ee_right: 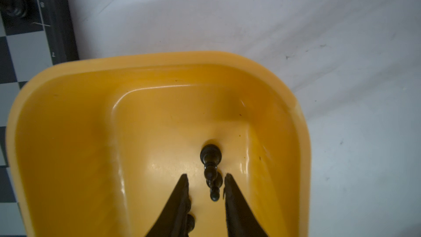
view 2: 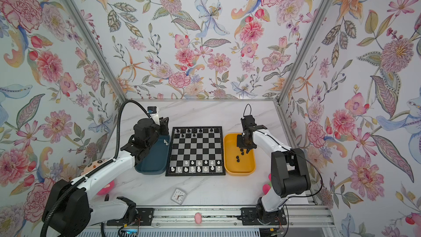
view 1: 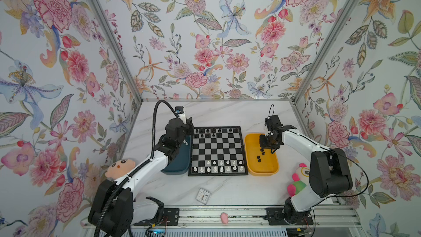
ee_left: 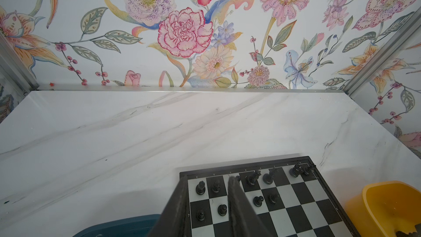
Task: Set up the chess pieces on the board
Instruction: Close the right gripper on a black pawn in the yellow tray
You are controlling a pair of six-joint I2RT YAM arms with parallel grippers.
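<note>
The board (view 1: 218,153) is checked in black and silvery grey, bordered in black. White pieces (view 1: 215,169) and black pieces (view 1: 208,131) are seen. A yellow tray (view 1: 262,170) and a dark teal tray (view 1: 180,164) are shown; specks (view 1: 186,142) in the latter appear white. The table (view 1: 227,115) is marbled white, veined grey.

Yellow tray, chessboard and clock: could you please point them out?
yellow tray (view 1: 264,167), in a top view, bare floor
chessboard (view 1: 218,153), in a top view, middle squares
clock (view 1: 203,196), in a top view, dial

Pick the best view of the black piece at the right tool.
Right wrist: the black piece lies close up in the yellow tray, inside the open right tool. In both top views it is a speck; left wrist barely catches the tray.
</note>
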